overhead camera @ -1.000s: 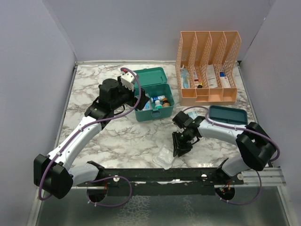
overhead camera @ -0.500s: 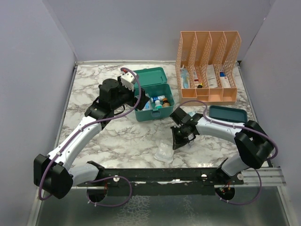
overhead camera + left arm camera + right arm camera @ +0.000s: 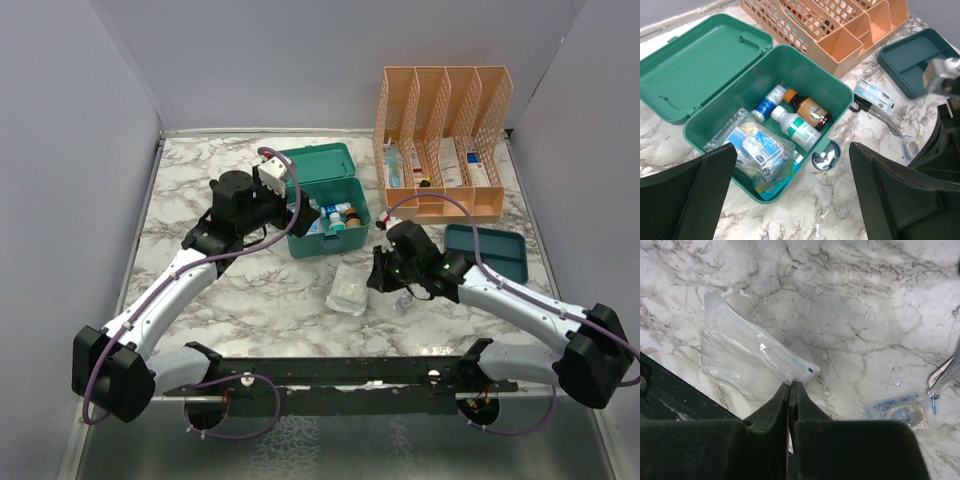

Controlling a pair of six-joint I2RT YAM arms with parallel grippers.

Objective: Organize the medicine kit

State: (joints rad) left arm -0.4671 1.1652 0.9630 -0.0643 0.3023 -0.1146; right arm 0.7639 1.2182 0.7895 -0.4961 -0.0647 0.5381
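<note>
The medicine kit (image 3: 345, 190) is a teal box standing open on the marble table, its lid (image 3: 318, 162) laid back. It also shows in the left wrist view (image 3: 840, 90) and holds bottles (image 3: 799, 127) and a bag of packets (image 3: 757, 152). My left gripper (image 3: 292, 212) is open and empty and hovers over the kit's front left; in its own view (image 3: 792, 190) the fingers are spread wide. My right gripper (image 3: 374, 280) is shut on a corner of a clear plastic bag (image 3: 350, 290) in front of the kit. In the right wrist view the gripper (image 3: 790, 385) pinches the bag (image 3: 745, 355).
An orange mesh file organizer (image 3: 440, 140) stands at the back right. A dark teal tray (image 3: 487, 252) lies in front of it. A packet (image 3: 875, 97) and metal scissors (image 3: 885, 117) lie right of the kit. A small wrapped item (image 3: 900, 411) lies by the right gripper.
My right gripper has taken the clear bag and carried it from near the table's front edge back toward the kit. The left arm has barely moved.
</note>
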